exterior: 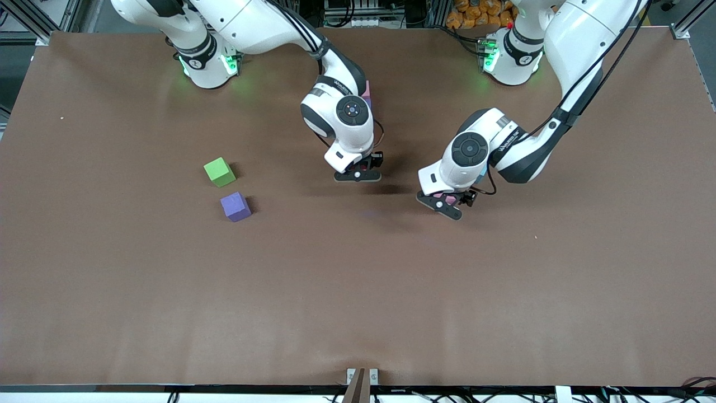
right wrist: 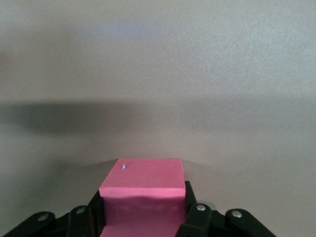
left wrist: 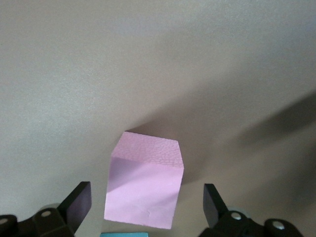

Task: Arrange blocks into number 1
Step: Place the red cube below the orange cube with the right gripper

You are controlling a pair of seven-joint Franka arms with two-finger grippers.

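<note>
- Right gripper (right wrist: 143, 217) is clamped on a red cube (right wrist: 142, 190), low over mid-table; in the front view it sits at about 12 o'clock from table centre.
- Left gripper (left wrist: 145, 205) hangs with jaws wide, straddling a pink cube (left wrist: 144, 185) without touching it, at about 3 o'clock from centre.
- We judge the step in hand to be two-fold: placing red, grasping pink.
- To do it well: we lower red flat to the table (exterior: 358, 291) and release only when seated; we centre left's jaws on pink's side faces before closing.
- Count, front view: one purple cube (exterior: 235, 206), one green cube (exterior: 219, 172) at its 11 o'clock, one more pink cube (exterior: 366, 91) and one more purple cube partly hidden by the right arm.
- A light blue sliver (left wrist: 124, 234) shows under the left wrist; we cannot tell more.
- No orange cube is visible.
</note>
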